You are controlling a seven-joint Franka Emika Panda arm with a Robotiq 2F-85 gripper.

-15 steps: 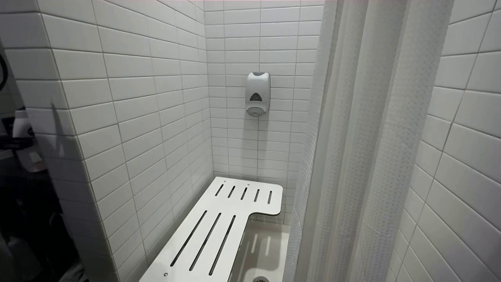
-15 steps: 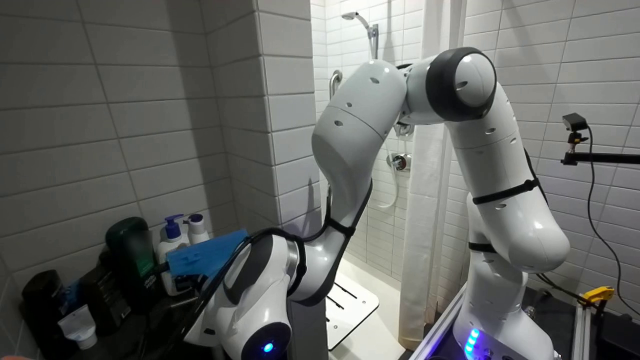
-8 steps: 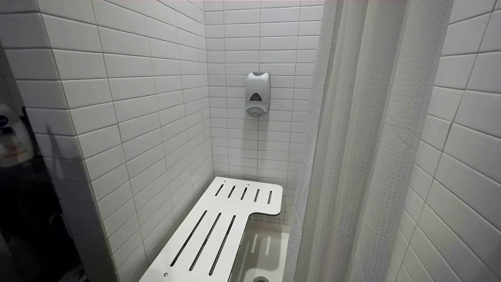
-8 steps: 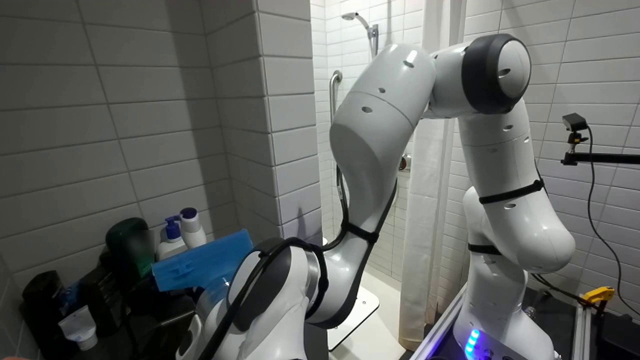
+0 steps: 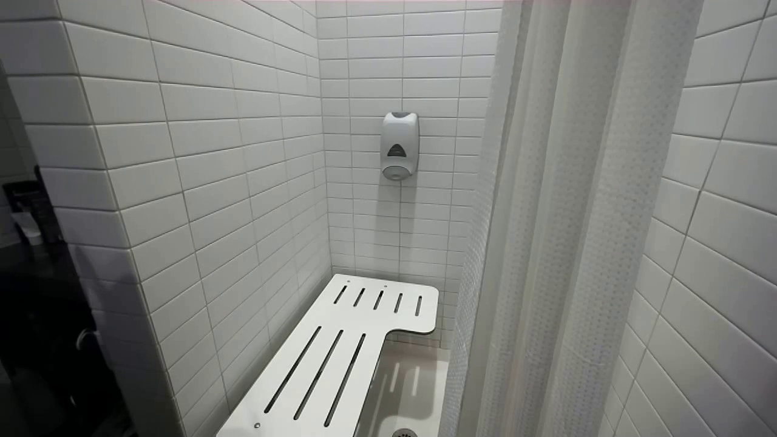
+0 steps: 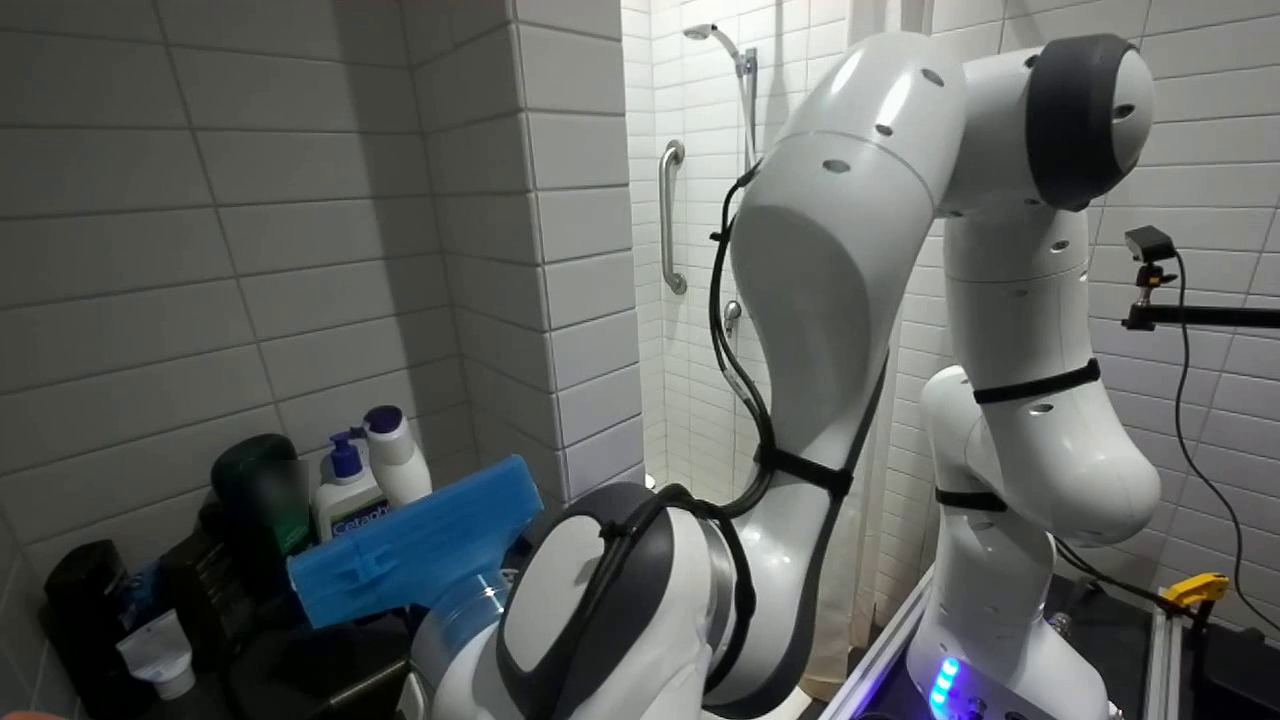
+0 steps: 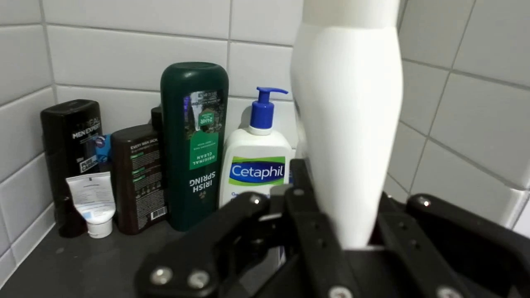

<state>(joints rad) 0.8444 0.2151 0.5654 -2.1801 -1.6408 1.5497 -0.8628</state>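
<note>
My gripper (image 7: pixel 344 194) is shut on a white bottle (image 7: pixel 350 103), with one finger on each side. The bottle's top runs out of the wrist view; its lower end is hidden among the fingers. In an exterior view the white bottle (image 6: pixel 402 468) shows a purple cap and leans slightly; the blue part on the wrist (image 6: pixel 420 550) hides the fingers. I cannot tell whether the bottle touches the counter. Nearest is a white Cetaphil bottle (image 7: pixel 256 161) with a blue pump, left of the fingers. Part of another white bottle shows behind the held one.
Left on the dark counter (image 7: pixel 120 265) stand a green bottle (image 7: pixel 196 140), a brown bottle (image 7: pixel 138 186), a black bottle (image 7: pixel 68 165) and a white tube (image 7: pixel 94 205). Tiled walls meet behind. A tiled pillar (image 6: pixel 580 250) stands near the arm. A shower bench (image 5: pixel 340 340) shows.
The elbow has moved up and right, and the wrist with its blue part has come nearer that camera. The white bottle has left the left edge of an exterior view.
</note>
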